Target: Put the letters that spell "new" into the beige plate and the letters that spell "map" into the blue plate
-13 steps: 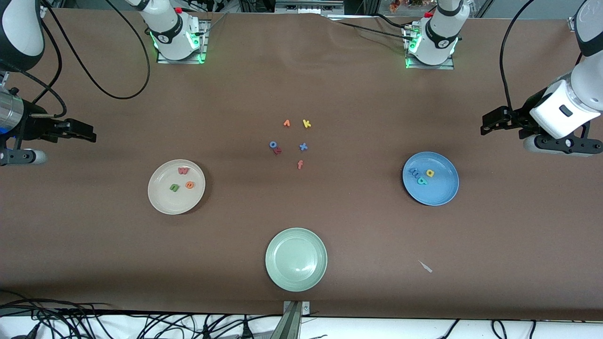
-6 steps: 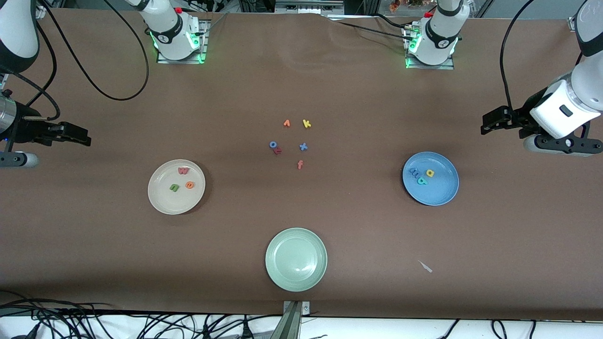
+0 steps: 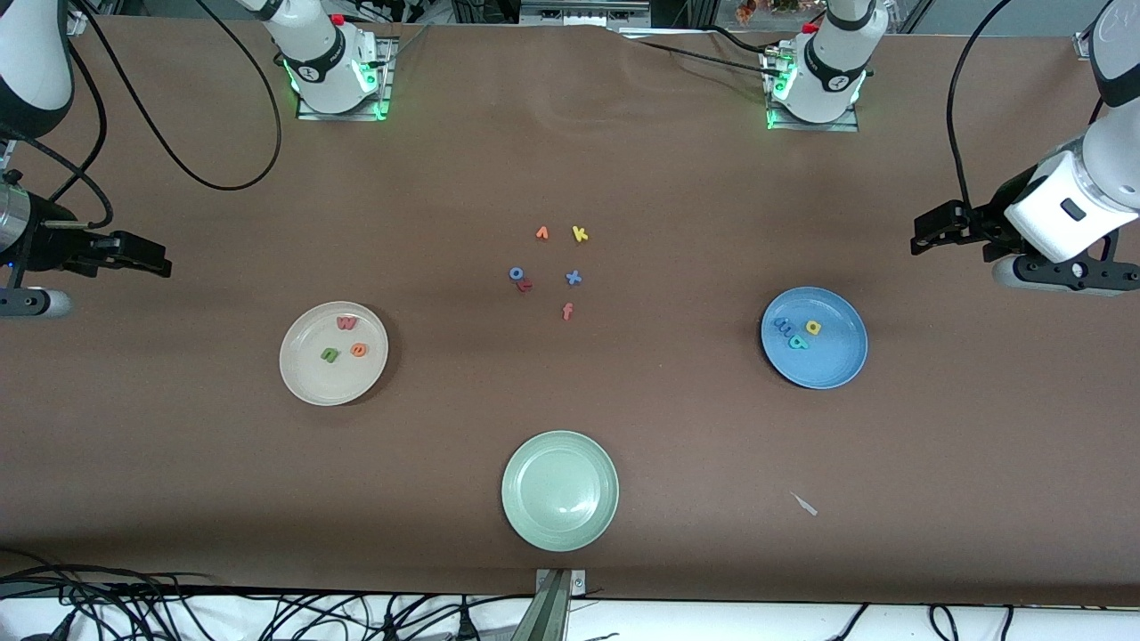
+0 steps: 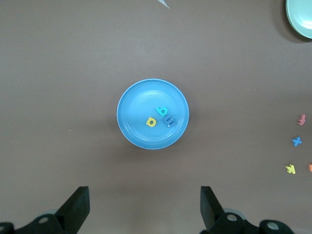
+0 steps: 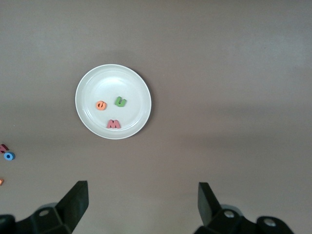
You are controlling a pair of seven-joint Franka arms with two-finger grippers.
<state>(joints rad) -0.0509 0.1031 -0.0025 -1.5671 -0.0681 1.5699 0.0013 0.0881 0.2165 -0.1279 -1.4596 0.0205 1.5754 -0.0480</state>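
Observation:
The beige plate [image 3: 303, 374] [image 5: 90, 80] holds the red w [image 3: 346, 323] [image 5: 113, 124], the green n [image 3: 329, 354] [image 5: 120, 102] and the orange e [image 3: 358, 349] [image 5: 101, 105]. In the blue plate [image 3: 837, 365] [image 4: 134, 131] lie the light blue m [image 3: 785, 326] [image 4: 169, 120], the teal a [image 3: 797, 342] [image 4: 161, 111] and the yellow p [image 3: 812, 328] [image 4: 151, 121]. My right gripper [image 3: 151, 256] [image 5: 142, 202] hangs open and empty over bare table at the right arm's end. My left gripper [image 3: 931, 230] [image 4: 145, 204] is open and empty, up over the table at the left arm's end.
Loose letters lie mid-table: an orange v [image 3: 541, 233], a yellow k [image 3: 580, 234], a blue o [image 3: 516, 273] against a dark red letter [image 3: 526, 285], a blue x [image 3: 574, 277] and a red f [image 3: 567, 311]. A pale green plate [image 3: 525, 516] sits nearest the front camera, a small scrap [image 3: 806, 505] beside it.
My right gripper has drawn back a little toward the right arm's end of the table. The left gripper and all the letters have stayed put.

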